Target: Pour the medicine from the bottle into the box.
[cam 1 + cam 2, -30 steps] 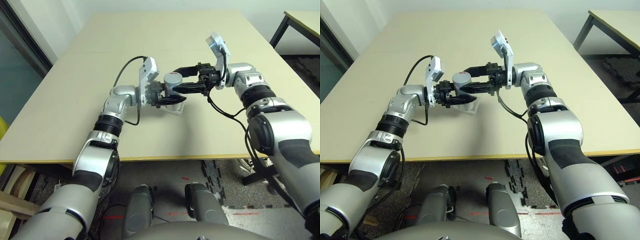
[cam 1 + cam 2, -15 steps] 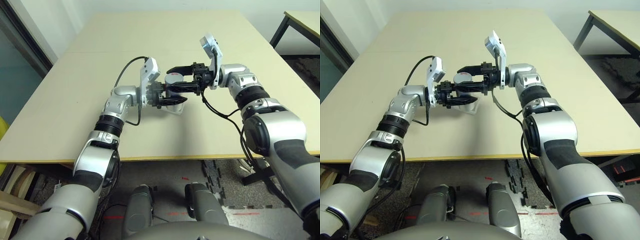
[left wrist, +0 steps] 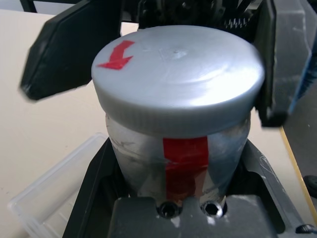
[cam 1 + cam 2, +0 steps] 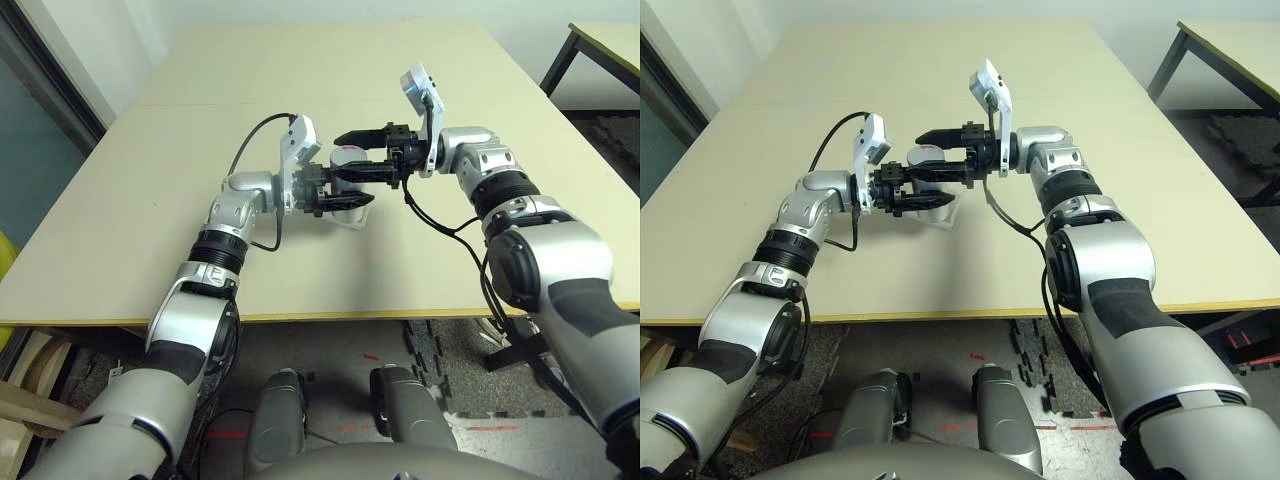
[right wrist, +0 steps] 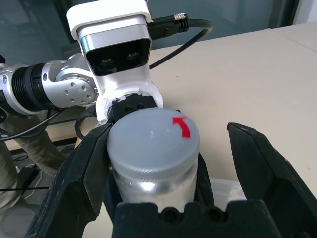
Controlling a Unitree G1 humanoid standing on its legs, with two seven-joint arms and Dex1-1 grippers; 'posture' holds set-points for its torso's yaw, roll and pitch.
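Bottle (image 3: 178,148) sits clamped in your left gripper (image 4: 335,198) mid-frame; your right gripper (image 5: 163,163) straddles its cap (image 5: 152,136), fingers spread wide.

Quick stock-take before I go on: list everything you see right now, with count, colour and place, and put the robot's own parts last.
bottle: one, silvery-grey with a red vertical stripe, upright above the table, held in the left end effector.
cap: one, grey with a red arrow on top, on the bottle, between the right end effector's fingers.
box: one, clear plastic, on the table just under and beside the bottle.
table: one, pale beige, under everything.
second table: one, beige top on dark legs, far right corner.
left end effector: one, black fingers, shut on the bottle's body.
right end effector: one, black fingers, open on either side of the cap.
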